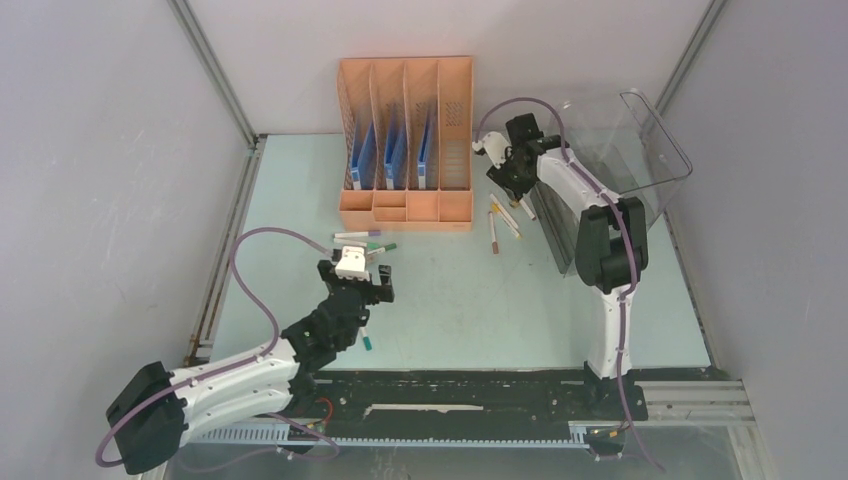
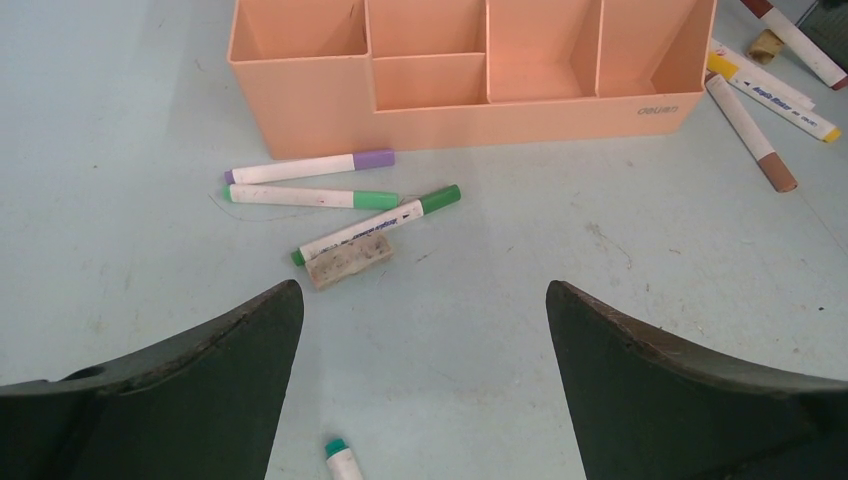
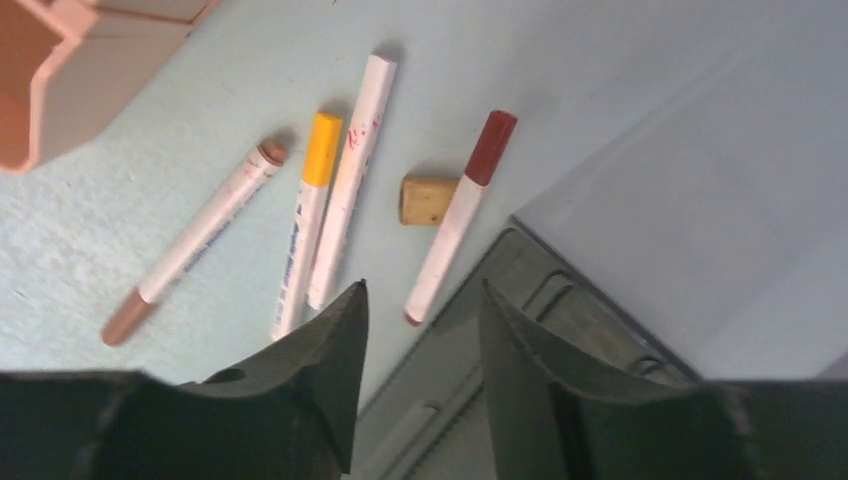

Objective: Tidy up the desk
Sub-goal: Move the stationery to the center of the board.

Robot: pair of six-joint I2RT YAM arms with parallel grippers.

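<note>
On worktop [image 1: 450, 300], eight markers [image 2: 310, 167], two erasers [image 2: 349, 262]: half mid-left, half far right; left gripper [image 2: 422, 290] spread wide, right gripper [image 3: 422, 290] slightly parted.

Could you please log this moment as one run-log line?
left pincer: open, empty, near green markers | right pincer: open, empty, near red-capped marker | desk: markers loose

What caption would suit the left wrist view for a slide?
Open left gripper over the desk, facing markers and a beige block before the orange rack.
</note>
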